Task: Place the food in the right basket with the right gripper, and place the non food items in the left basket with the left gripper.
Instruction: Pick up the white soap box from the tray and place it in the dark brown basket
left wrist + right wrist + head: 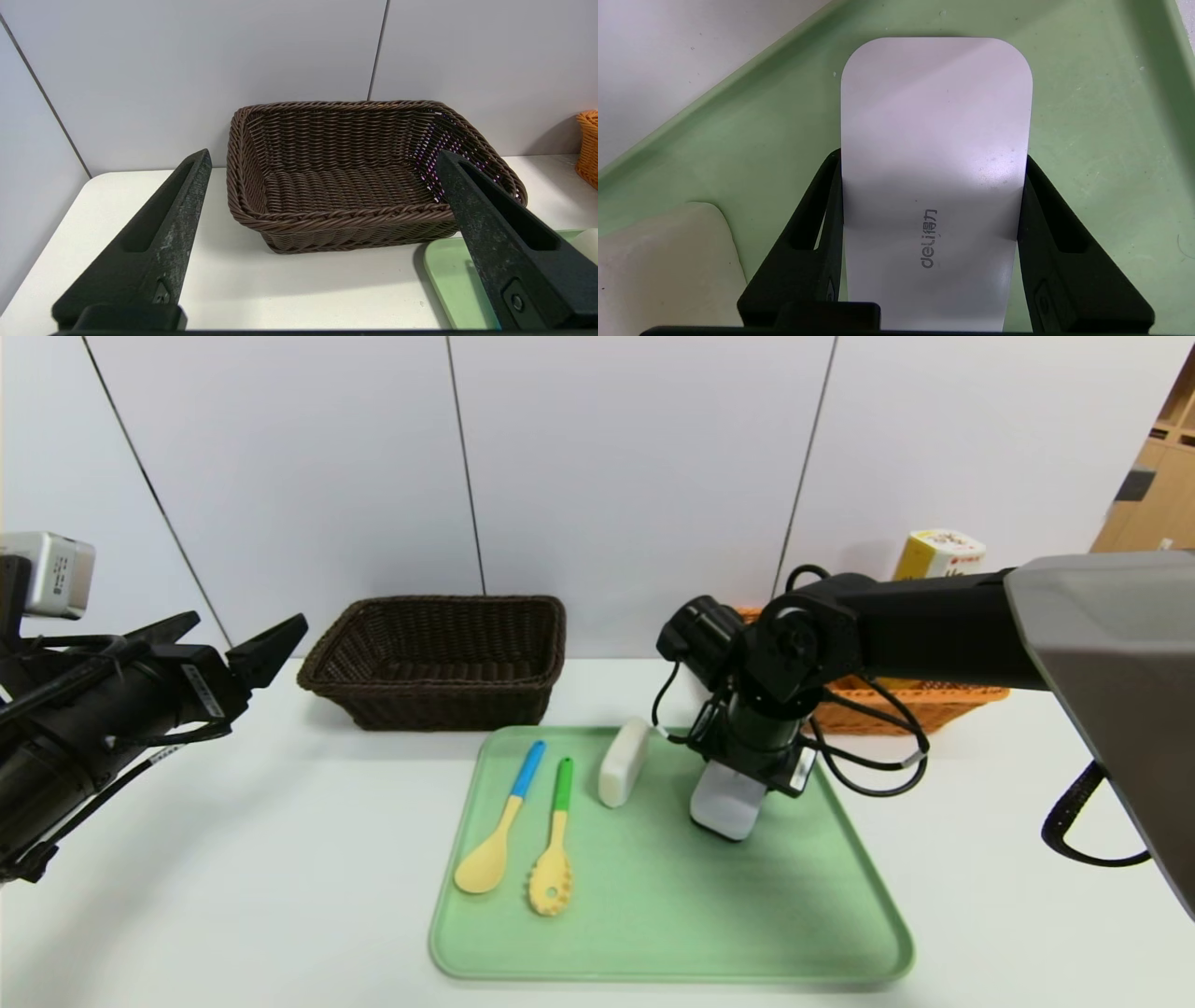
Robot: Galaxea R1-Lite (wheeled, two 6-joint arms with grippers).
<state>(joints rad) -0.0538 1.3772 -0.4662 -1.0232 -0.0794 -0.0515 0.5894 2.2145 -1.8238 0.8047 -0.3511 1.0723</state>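
The right tool (931,242) grasps a smooth, stiff, probably slippery white case (934,154) by its long sides; the left tool (322,242) is released.

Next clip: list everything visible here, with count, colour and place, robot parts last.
Tray: 1, green, table centre.
Spoons: 2, yellow, blue and green handles, tray's left part.
Bar: 1, cream, tray's far edge.
Deli device: 1, white, on tray.
Brown basket: 1, left rear.
Orange basket: 1, right rear.
Yellow box: 1, at orange basket.
Left gripper: open, raised near brown basket.
Right gripper: shut on Deli device.
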